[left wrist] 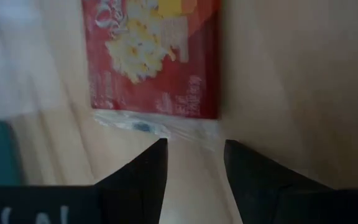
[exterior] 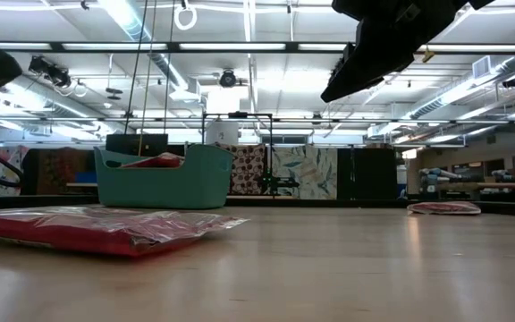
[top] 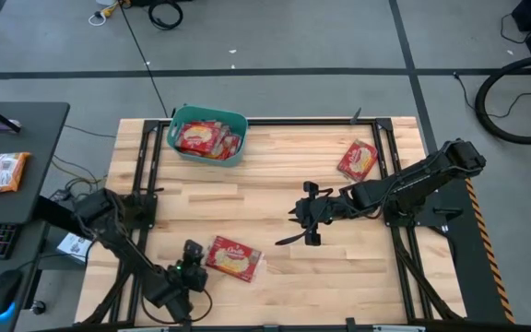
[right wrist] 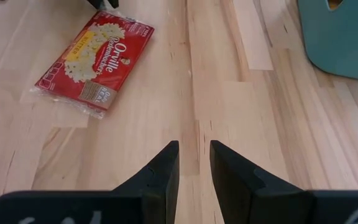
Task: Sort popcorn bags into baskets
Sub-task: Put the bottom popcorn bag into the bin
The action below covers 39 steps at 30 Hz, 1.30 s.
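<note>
The teal basket point(top: 208, 136) stands at the table's far left and holds several red popcorn bags point(top: 201, 138). One red popcorn bag point(top: 235, 258) lies flat near the front edge; its clear seam edge point(left wrist: 157, 124) lies just ahead of my left gripper point(left wrist: 194, 149). That gripper point(top: 197, 253) is low at the bag's left end, open, with nothing between its fingers. Another bag point(top: 358, 159) lies flat at the far right. My right gripper point(top: 295, 221) hangs above the table's middle, open by a narrow gap point(right wrist: 194, 149), with bare wood below it.
A dark metal frame point(top: 390, 166) runs along the table's edges and carries both arm bases. A side desk point(top: 17, 184) to the left holds more packets point(top: 3, 172), a keyboard and a mouse. Bare wood point(top: 275, 175) lies between the basket and the two loose bags.
</note>
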Each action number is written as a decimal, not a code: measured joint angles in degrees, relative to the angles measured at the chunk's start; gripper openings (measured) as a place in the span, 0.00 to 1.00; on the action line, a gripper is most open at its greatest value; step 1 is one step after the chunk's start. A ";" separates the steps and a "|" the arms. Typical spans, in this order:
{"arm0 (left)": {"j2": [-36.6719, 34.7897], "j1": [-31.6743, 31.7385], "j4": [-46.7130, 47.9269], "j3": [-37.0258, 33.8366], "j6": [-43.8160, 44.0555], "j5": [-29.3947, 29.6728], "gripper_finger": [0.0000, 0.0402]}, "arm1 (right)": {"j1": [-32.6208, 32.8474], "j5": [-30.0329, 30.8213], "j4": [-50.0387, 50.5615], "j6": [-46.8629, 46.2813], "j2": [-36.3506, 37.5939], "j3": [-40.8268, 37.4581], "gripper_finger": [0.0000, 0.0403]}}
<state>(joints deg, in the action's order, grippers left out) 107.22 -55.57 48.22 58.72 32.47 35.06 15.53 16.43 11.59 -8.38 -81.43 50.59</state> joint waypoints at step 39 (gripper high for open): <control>-16.47 8.06 7.73 -0.11 9.30 12.71 0.01 | 0.09 -0.02 0.01 -2.54 0.00 0.00 0.24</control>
<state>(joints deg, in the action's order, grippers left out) 90.76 -47.51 55.95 58.61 41.77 47.76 15.62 16.40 11.60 -10.92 -81.43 50.59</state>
